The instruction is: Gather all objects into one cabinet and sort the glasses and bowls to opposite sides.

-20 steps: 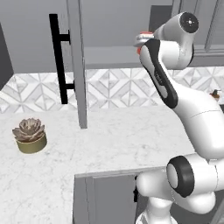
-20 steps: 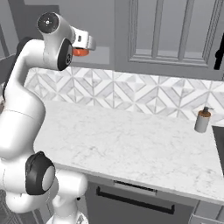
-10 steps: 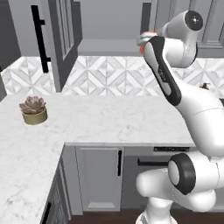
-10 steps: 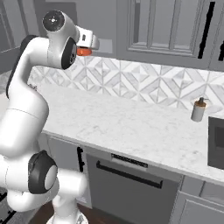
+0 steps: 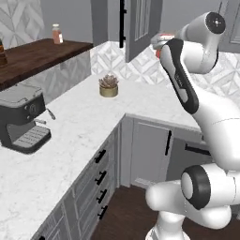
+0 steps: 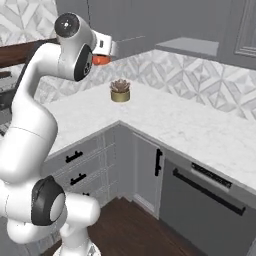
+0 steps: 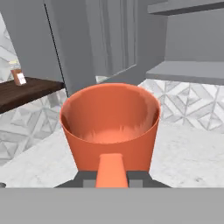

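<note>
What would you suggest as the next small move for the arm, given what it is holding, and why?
Probably keep turning left with the orange mug, away from the open cabinet's grey shelf. The gripper holds the mug by its handle, raised well above the white counter, and the shelf sits beyond it with its door swung open.

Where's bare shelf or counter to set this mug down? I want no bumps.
The orange mug sits in the gripper. The grey cabinet shelf looks bare. The marble counter lies open right of the succulent. The coffee machine crowds the counter's far left end.
</note>
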{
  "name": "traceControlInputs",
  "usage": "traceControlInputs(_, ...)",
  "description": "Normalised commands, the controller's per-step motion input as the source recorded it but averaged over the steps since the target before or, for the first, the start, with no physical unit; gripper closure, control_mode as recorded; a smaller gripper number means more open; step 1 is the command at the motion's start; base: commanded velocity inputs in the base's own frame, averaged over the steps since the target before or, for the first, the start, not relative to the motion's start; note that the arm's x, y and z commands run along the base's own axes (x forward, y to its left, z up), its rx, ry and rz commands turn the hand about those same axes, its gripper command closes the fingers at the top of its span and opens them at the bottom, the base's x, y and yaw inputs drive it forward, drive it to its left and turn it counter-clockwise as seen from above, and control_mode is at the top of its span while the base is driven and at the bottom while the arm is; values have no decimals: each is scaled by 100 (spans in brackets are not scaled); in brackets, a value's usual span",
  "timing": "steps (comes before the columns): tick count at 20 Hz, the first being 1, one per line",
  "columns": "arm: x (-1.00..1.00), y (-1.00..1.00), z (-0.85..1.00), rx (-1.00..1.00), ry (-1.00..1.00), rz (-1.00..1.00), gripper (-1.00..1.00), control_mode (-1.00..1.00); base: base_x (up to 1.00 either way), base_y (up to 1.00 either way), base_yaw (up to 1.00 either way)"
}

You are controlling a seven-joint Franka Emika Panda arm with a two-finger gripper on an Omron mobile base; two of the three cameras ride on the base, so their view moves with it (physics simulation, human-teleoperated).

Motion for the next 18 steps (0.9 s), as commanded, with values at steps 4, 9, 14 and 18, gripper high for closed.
traceControlInputs(4, 0, 0, 0, 0, 0, 0, 100, 100, -80, 0, 67)
traceControlInputs(9, 0, 0, 0, 0, 0, 0, 100, 100, -69, -1, 71)
traceControlInputs(14, 0, 0, 0, 0, 0, 0, 100, 100, -62, 0, 72)
traceControlInputs(18, 0, 0, 0, 0, 0, 0, 100, 100, -51, 0, 71)
